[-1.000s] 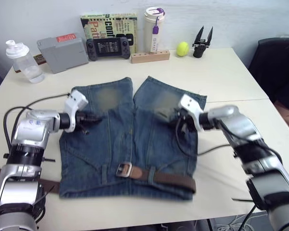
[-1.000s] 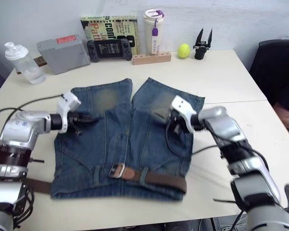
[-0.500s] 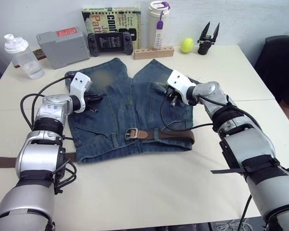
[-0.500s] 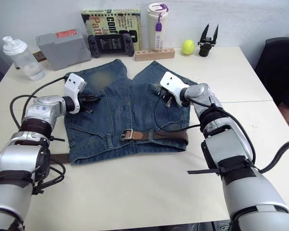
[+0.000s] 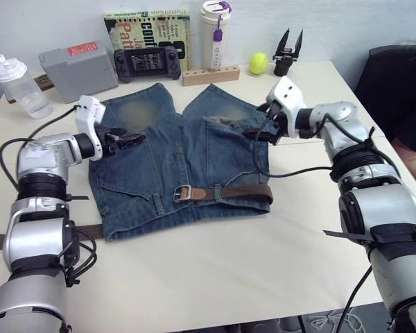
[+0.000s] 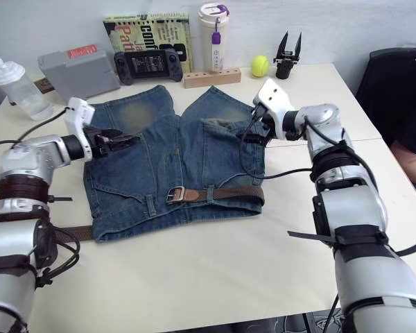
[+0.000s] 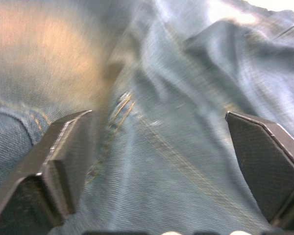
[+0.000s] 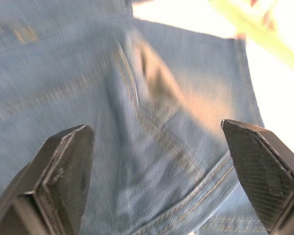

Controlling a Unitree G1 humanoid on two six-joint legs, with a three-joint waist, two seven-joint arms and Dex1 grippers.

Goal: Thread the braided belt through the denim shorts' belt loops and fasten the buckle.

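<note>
My left hand (image 5: 128, 137) hangs spread wide over the left leg of the mid-blue denim shorts (image 5: 173, 159), holding nothing. The shorts lie flat in the middle of the cream worktop (image 5: 215, 277), legs toward the far edge and waistband toward the near edge. The dark brown braided belt (image 5: 229, 192) runs along that waistband through the denim belt loops (image 5: 217, 193), its small silver buckle (image 5: 183, 193) near the middle and one end trailing off toward the left edge. My right hand (image 5: 258, 134) hangs over the right leg, also spread wide and empty
</note>
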